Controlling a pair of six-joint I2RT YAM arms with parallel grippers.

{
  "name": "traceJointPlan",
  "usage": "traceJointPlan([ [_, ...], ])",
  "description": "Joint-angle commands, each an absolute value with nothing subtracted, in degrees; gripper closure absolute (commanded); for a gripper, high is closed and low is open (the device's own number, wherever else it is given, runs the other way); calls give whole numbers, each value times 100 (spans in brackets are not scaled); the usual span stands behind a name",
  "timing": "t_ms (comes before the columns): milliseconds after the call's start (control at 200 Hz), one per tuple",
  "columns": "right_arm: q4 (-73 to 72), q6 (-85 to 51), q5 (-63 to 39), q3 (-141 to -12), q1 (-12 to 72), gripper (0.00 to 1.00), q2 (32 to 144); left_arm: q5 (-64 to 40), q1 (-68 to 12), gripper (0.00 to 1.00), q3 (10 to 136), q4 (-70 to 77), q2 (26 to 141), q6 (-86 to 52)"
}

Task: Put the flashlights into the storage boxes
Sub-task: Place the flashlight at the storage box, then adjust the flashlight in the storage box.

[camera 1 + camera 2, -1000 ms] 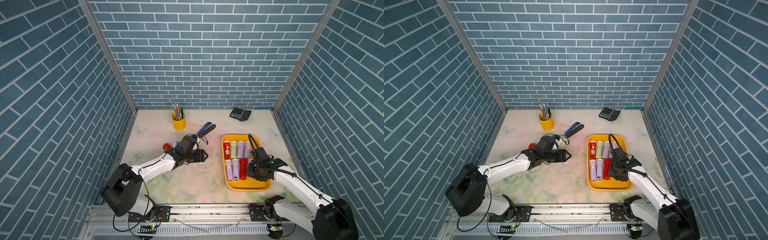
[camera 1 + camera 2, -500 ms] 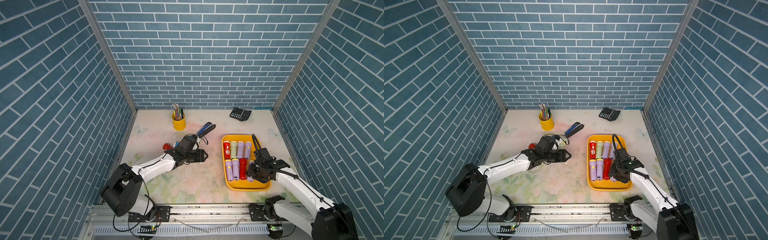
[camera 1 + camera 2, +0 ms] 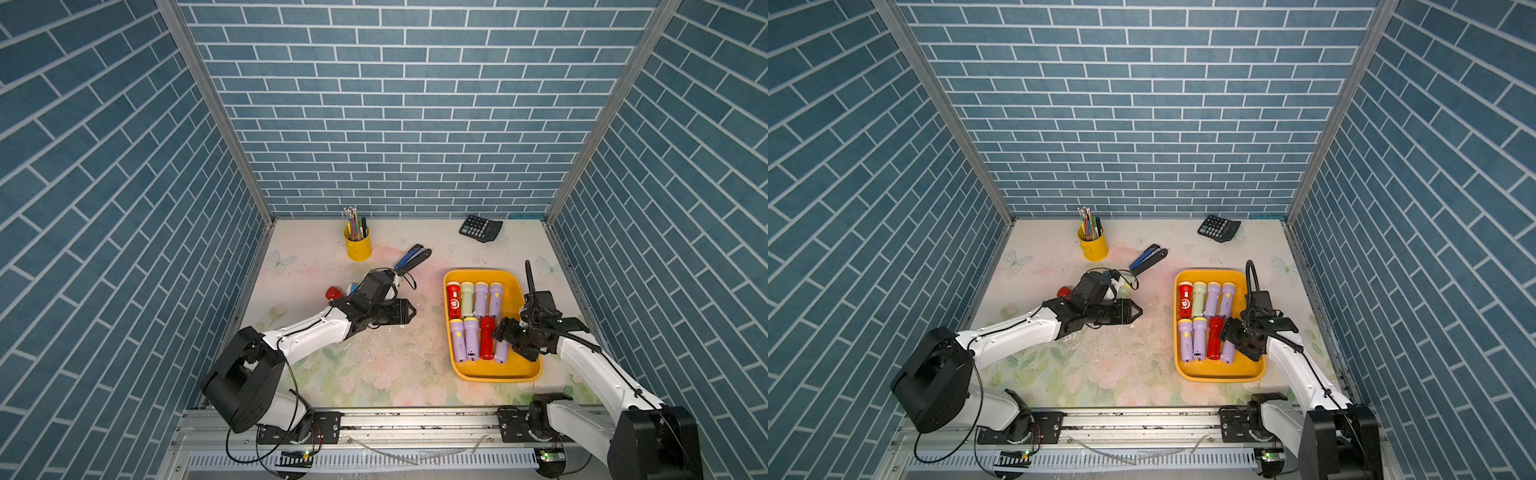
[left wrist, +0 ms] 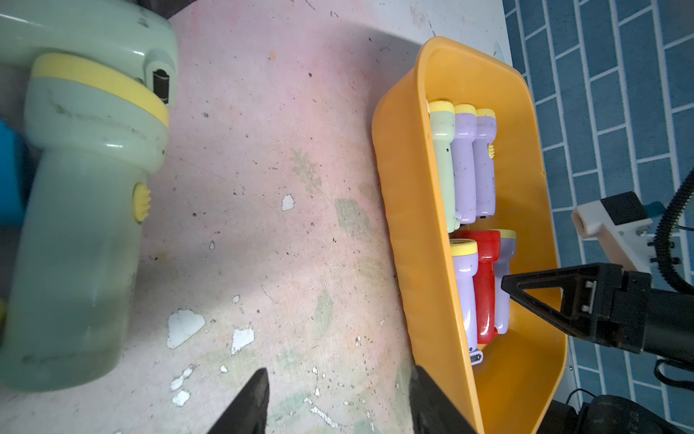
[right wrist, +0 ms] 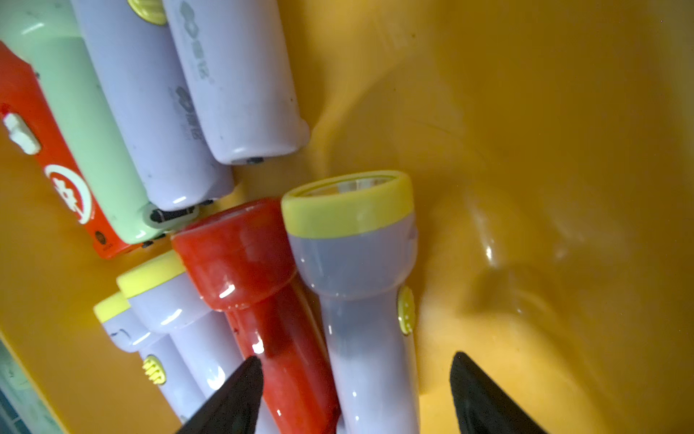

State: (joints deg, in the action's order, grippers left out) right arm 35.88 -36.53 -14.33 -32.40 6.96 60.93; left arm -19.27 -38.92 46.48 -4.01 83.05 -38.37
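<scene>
Right claw (image 5: 356,359) noted inside the yellow tray (image 3: 486,372), jaws spread to either side of a lilac flashlight (image 5: 353,263) that lies on the tray floor. No pinch is seen; the body lies free between the tips. That flashlight is placed at the end of the tray's row nearer the robot, beside a red tray flashlight (image 5: 263,270). Eight flashlights are counted in the tray in both top views, in two rows of four, with bare floor left at the tray's near end. Left claw (image 4: 340,370) is held low over the table, well apart from the tray, jaws parted and nothing between them. Outside the tray, a pale green flashlight (image 4: 86,188), a red table flashlight (image 3: 332,293) and a blue flashlight (image 3: 352,286) are seen bunched by the left wrist. More may be hidden under that arm. Task judged roughly two-thirds done, with at least three flashlights left to be moved.
</scene>
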Motion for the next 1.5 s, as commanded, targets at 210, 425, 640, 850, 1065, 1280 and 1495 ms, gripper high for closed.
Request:
traceJointPlan([
  [210,2998,-3190,-1860,-3321,493,20,6614,-1846,-3920,40,4808,-556,8370,-3717],
  [425,2770,-3024,-2287,-3283,501,22,6687,-1844,-3921,40,4924,-599,8452,-3709],
  [640,2901,-2905,-2358,-3332,503,23,6684,-1843,-3920,40,4974,-638,8493,-3705],
  [850,3269,-2848,-2061,-3430,503,21,6533,-1821,-3925,40,4988,-693,8478,-3687],
  [1065,3667,-2768,-1828,-3566,506,18,6353,-1729,-3920,40,5001,-870,8404,-3621],
  [1280,3937,-2777,-1785,-3687,511,16,6063,-1543,-3911,40,5068,-1235,8283,-3430],
  [1495,4076,-2794,-1659,-3949,745,20,5627,-1192,-3736,40,5255,-2079,8143,-3125],
])
